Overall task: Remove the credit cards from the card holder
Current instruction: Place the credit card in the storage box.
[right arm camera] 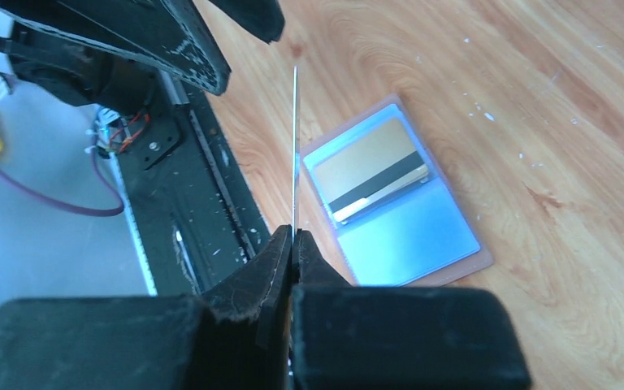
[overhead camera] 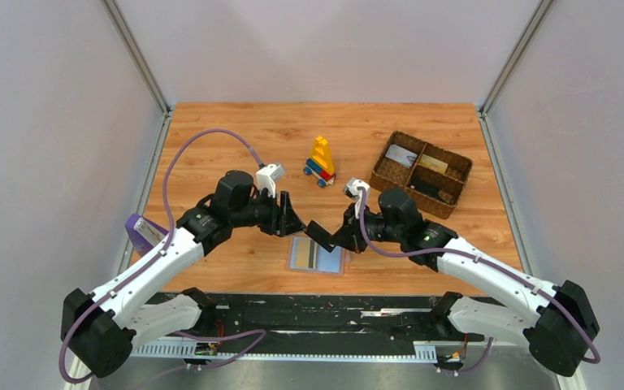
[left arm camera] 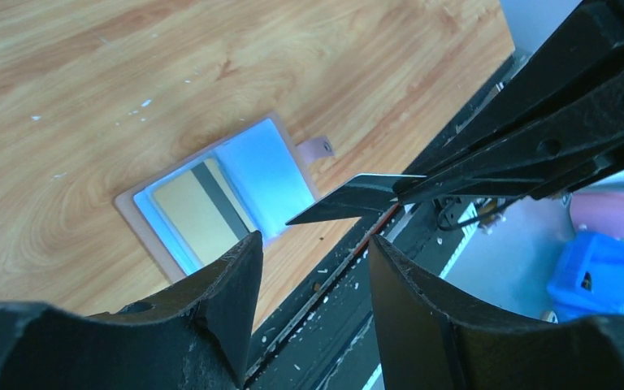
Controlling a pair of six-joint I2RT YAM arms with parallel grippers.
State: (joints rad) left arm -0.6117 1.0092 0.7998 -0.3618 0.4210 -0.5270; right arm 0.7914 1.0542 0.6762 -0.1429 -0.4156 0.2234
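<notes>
The light-blue card holder [overhead camera: 318, 257] lies open near the table's front edge, its pinkish tab [left arm camera: 318, 148] on one side. A tan-gold credit card [left arm camera: 195, 210] with a dark stripe sits in one panel; the other panel [right arm camera: 410, 236] looks bare. My right gripper [overhead camera: 337, 236] is shut on a black credit card [overhead camera: 319, 234], held above the holder and seen edge-on [right arm camera: 295, 146] in the right wrist view. My left gripper [overhead camera: 292, 219] is open just left of that card, its fingers [left arm camera: 227, 284] apart with nothing between them.
A brown woven basket [overhead camera: 455, 175] with compartments stands at the back right, with cards [overhead camera: 400, 154] inside. A yellow, red and blue toy [overhead camera: 321, 161] stands behind the grippers. A purple object [overhead camera: 142, 231] sits at the left table edge. The black rail [left arm camera: 349, 268] runs along the front.
</notes>
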